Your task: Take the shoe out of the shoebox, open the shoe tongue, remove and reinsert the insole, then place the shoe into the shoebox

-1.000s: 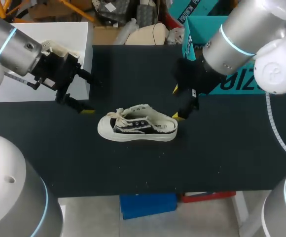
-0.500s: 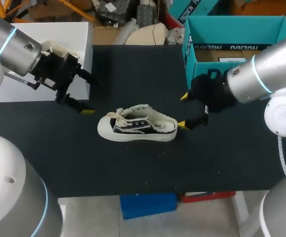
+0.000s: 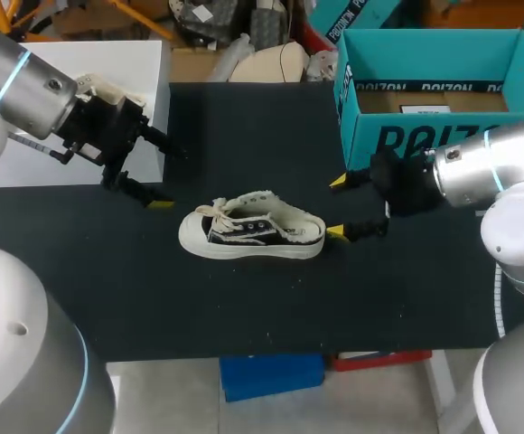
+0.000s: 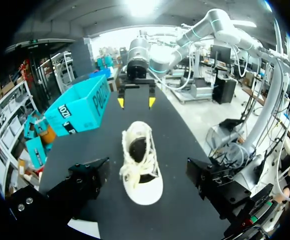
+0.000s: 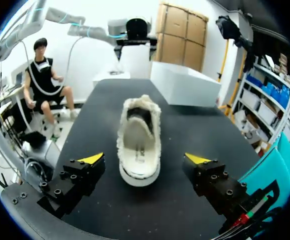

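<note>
Resting on a black table [image 3: 244, 307], a white-and-black canvas sneaker [image 3: 251, 231] lies between the left gripper [image 3: 170, 178] and right gripper [image 3: 336, 207], both spread wide and empty; a teal cardboard shoebox [image 3: 425, 136] stands nearby.

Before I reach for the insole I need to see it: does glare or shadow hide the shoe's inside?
Head view: shoe evenly lit but side-on, inside only partly visible. Left wrist view: opening dark with shadow beyond the laces. Right wrist view: insole well lit at the heel, shadowed toward the toe.
</note>
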Controlling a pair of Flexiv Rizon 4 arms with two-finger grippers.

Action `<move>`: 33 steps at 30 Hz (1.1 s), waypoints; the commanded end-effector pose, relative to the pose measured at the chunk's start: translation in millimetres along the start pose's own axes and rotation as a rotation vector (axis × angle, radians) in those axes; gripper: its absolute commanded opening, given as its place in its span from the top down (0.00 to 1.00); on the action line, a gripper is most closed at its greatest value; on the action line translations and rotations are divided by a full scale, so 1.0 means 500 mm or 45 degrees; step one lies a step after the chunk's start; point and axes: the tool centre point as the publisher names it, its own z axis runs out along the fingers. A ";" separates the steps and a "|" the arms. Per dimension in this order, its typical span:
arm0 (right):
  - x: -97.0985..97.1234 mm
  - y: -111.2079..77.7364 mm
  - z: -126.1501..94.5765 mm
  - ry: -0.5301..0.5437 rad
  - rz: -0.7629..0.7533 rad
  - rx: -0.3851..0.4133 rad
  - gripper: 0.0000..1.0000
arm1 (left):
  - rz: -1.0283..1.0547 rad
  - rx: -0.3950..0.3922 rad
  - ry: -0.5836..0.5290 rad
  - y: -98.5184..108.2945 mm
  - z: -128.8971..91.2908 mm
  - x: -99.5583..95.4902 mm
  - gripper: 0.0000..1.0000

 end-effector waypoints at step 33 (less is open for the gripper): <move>0.005 -0.072 0.163 0.048 0.079 -0.122 0.00 | 0.002 -0.002 -0.005 0.001 0.003 0.001 0.00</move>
